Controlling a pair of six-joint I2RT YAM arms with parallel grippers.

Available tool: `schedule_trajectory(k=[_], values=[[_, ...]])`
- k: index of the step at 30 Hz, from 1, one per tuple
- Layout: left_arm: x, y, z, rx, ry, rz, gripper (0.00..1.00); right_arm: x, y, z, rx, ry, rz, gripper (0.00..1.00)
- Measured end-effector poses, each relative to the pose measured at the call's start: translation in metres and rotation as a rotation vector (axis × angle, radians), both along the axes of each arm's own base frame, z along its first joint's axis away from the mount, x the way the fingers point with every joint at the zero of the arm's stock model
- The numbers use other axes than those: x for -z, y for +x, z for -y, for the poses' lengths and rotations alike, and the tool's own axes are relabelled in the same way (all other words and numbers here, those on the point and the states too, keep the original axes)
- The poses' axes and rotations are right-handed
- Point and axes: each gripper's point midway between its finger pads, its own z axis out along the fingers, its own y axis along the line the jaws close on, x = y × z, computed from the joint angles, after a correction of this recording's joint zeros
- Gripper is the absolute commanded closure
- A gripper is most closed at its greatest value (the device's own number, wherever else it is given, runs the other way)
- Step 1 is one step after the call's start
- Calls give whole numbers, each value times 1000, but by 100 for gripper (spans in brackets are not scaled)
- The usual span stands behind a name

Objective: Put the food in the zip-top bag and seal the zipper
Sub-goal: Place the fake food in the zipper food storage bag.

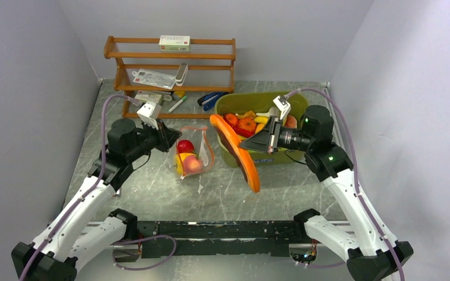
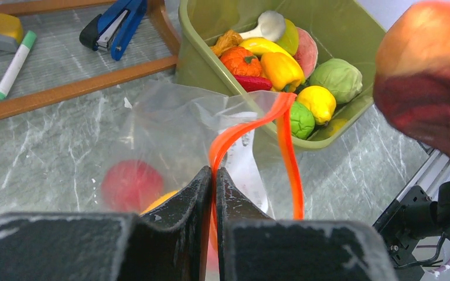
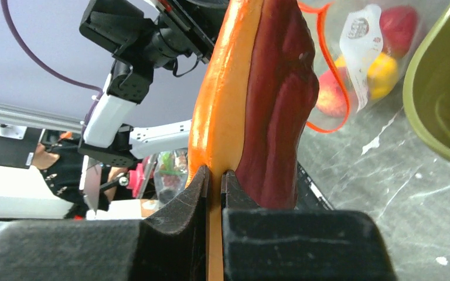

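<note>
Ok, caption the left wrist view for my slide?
Left claw pinching the zipper, holding the bag mouth open, with the tub of food behind.

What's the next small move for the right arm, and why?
Probably swing the right gripper left, bringing the long orange food piece over the zip-top bag mouth. The left gripper is shut on the zipper, holding that mouth open. Some fruit is already inside, and the orange piece hangs clamped between the bag and the green tub.
</note>
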Motion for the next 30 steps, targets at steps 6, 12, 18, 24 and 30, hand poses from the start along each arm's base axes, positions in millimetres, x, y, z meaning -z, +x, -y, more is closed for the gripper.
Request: schedule_trajectory(k=[6,12,18,24,30], values=[[1,0,0,2,1,10,93,17,-7,-1,-7,2,-99,100],[6,8,-4,-32,21,5,93,40,-22,-15,-56,9,-195,100],[-2,24,-21,-135,95,17,93,39,-47,-60,-214,35,-215,100],[-32,16,-33,-168,92,122,93,45,-31,-87,-205,18,-247,100],[-20,4,-31,-122,97,143,93,79,-3,-105,-136,-23,-365,100]])
